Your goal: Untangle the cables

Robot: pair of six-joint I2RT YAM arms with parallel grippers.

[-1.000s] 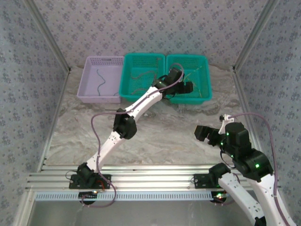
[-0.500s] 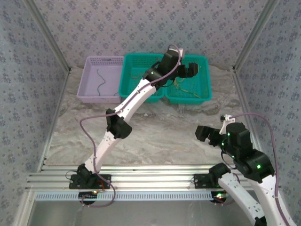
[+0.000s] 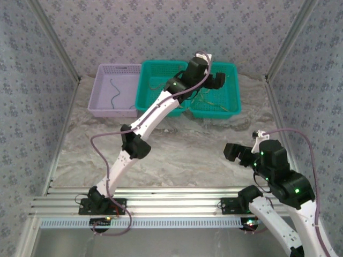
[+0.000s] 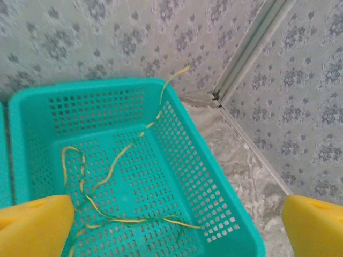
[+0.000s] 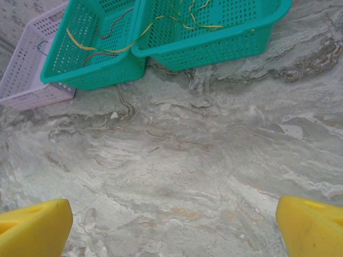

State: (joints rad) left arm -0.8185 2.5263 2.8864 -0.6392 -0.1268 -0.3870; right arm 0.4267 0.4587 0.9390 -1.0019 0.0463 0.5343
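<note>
The right gripper point(image 3: 231, 152) hangs high over the bare marbled table point(image 3: 182, 144), well in front of the middle basket point(image 3: 155, 110) and off to its right. Its jaws are spread wide; the wrist view shows yellow pads point(image 5: 33, 229) at the frame's two lower corners, with nothing between them but tabletop.

Three baskets line the table's far edge, with the teal middle basket at the centre. A lilac basket point(image 3: 107, 110) stands against its left side. A second teal basket, the right basket point(image 3: 231, 110), stands against its right side.

The cables are spread across all three. An orange cable point(image 5: 91, 48) and a red cable point(image 5: 102, 54) lie in loose curves on the middle basket's floor. The orange one appears to run on over the shared rims into the right basket. To the left of the middle basket, a single dark cable point(image 3: 114, 91) snakes along the floor of the lilac basket.

To the front left of the middle basket, the left arm reaches out from its base. The left gripper point(image 3: 217, 80) hovers over the right basket, fully spread and holding nothing. In its wrist view the pads point(image 4: 32, 227) sit far apart, above the basket floor. Between them lies a yellow cable point(image 4: 115, 163) in loops, with a thin green cable point(image 4: 158, 218) running alongside part of it. One yellow end rises past the basket's far corner, against the patterned back wall point(image 3: 171, 32).
</note>
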